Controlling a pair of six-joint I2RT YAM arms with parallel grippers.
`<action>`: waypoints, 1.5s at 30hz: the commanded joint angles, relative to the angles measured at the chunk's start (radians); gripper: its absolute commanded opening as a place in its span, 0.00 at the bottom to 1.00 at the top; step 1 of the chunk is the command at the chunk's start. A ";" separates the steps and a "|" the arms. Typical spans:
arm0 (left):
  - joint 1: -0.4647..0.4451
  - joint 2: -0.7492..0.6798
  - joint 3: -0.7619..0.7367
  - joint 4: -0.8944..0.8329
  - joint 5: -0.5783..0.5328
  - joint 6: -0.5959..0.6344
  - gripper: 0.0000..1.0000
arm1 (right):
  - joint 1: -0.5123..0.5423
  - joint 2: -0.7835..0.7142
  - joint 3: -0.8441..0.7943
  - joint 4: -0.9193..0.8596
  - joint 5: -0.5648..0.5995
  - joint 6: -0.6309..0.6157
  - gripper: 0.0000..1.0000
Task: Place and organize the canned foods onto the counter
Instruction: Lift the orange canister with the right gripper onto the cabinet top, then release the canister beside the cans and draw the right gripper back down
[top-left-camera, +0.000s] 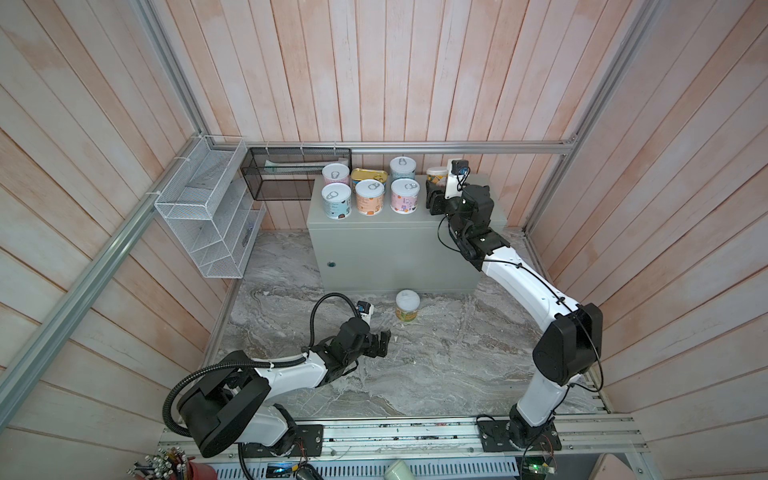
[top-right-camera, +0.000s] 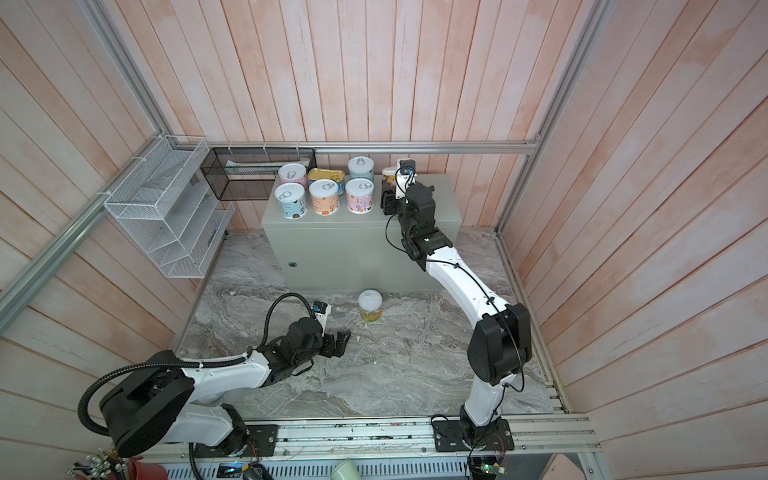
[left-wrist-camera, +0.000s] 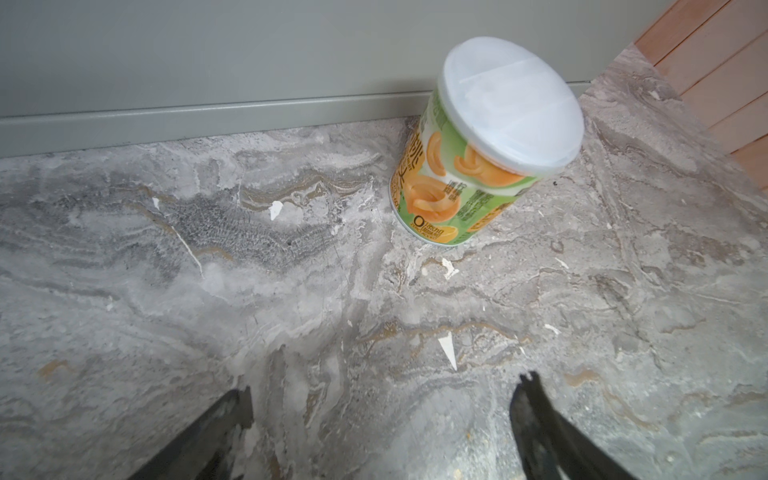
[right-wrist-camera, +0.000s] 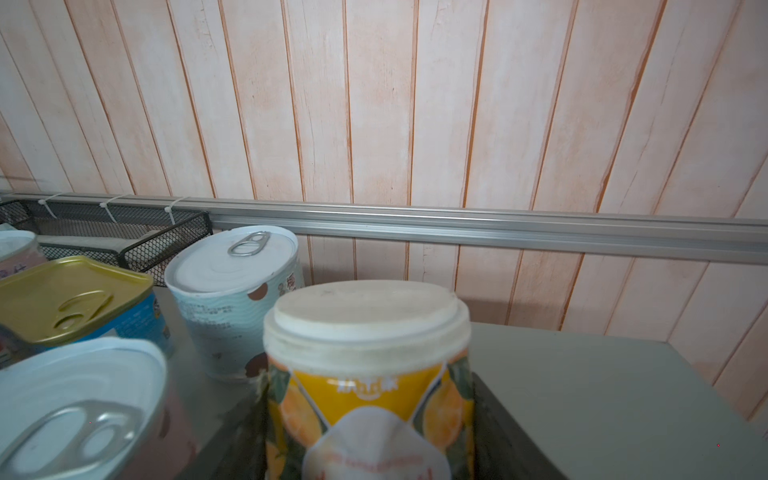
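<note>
My right end effector (top-left-camera: 433, 198) pinches the white-lidded orange can (right-wrist-camera: 368, 332) by its stiff, slick sides on the cabinet surface (right-wrist-camera: 582, 395), my left end effector (left-wrist-camera: 386, 392) gapes open facing the green fruit can (left-wrist-camera: 469, 166) upright on the marble surface (left-wrist-camera: 166, 249), and I'd grab it mid-label, under the lid.

Both top views show me the whole scene from high at the front, looking steeply down. Left wrist view skims the floor (left-wrist-camera: 291, 291); right wrist view sits close over the counter (right-wrist-camera: 582, 395).
</note>
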 joint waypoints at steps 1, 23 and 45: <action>0.006 0.012 0.026 -0.005 0.010 -0.007 1.00 | -0.012 0.024 0.101 0.058 -0.025 -0.001 0.62; 0.012 0.053 0.046 -0.018 0.063 -0.008 1.00 | -0.016 -0.040 0.011 0.063 0.000 0.125 0.96; 0.012 0.049 0.033 0.022 0.126 0.006 1.00 | 0.072 -0.913 -0.940 0.071 0.142 0.177 0.96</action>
